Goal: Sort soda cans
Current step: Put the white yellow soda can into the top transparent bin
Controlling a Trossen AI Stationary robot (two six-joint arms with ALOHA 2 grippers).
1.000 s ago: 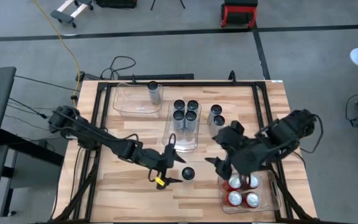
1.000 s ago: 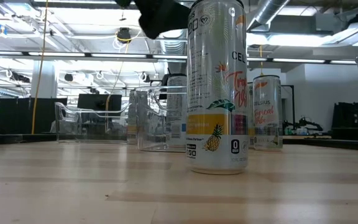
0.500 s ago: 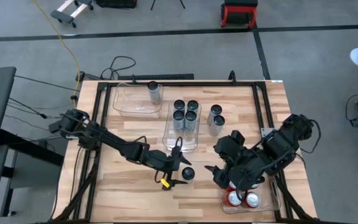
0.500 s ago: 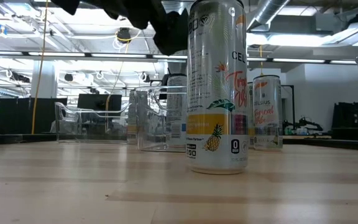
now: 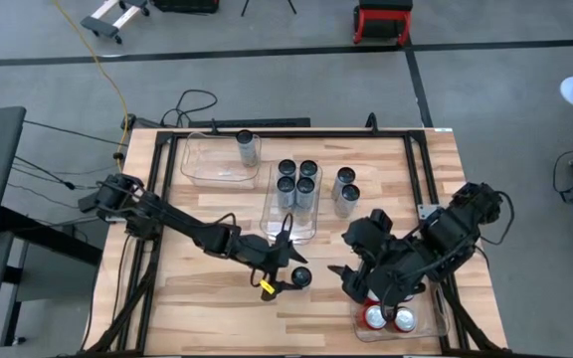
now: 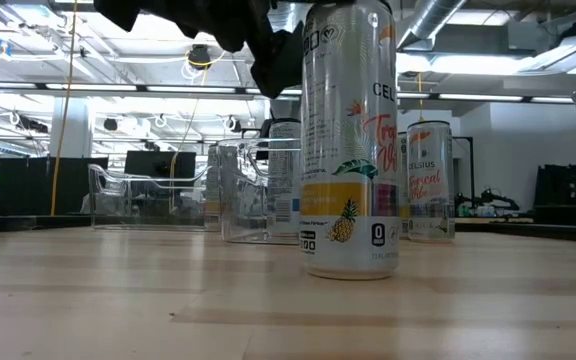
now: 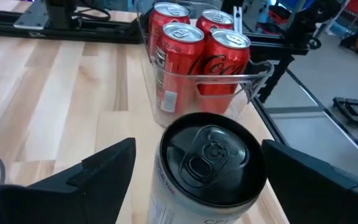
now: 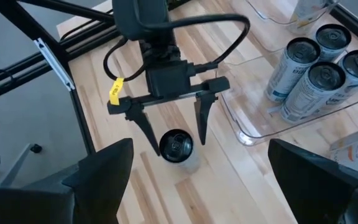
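While the wooden table (image 5: 217, 298) carried three clear plastic bins, the sorting was already far along. The middle bin (image 5: 272, 214) held four dark-topped cans (image 5: 296, 179), the bin at the far left (image 5: 202, 164) held one can (image 5: 247, 147), and the near right bin (image 5: 421, 323) held the red Coca-Cola cans (image 7: 194, 53); four of them were visible in the left wrist view. Two more cans (image 5: 345, 191) stood on the bare table between the middle bin and the right arm.

The left gripper (image 5: 288, 279) was at work at the near middle of the table. Its two fingers (image 8: 201, 121) stood open on both sides of a single slim can with a pineapple print (image 6: 350, 140), which stood upright on the wood, apart from all the bins. The fingers did not seem to press the can yet. The right gripper (image 5: 344, 280) waited with open fingers above the near right part of the table, over the bin with the red cans.

I judged the step in hand to be the grasp of this single can. To do it well, the left gripper should keep the can centred between the fingers, close evenly on the upper body, and lift straight up, because a tall, narrow can tips easily if one finger touches first.
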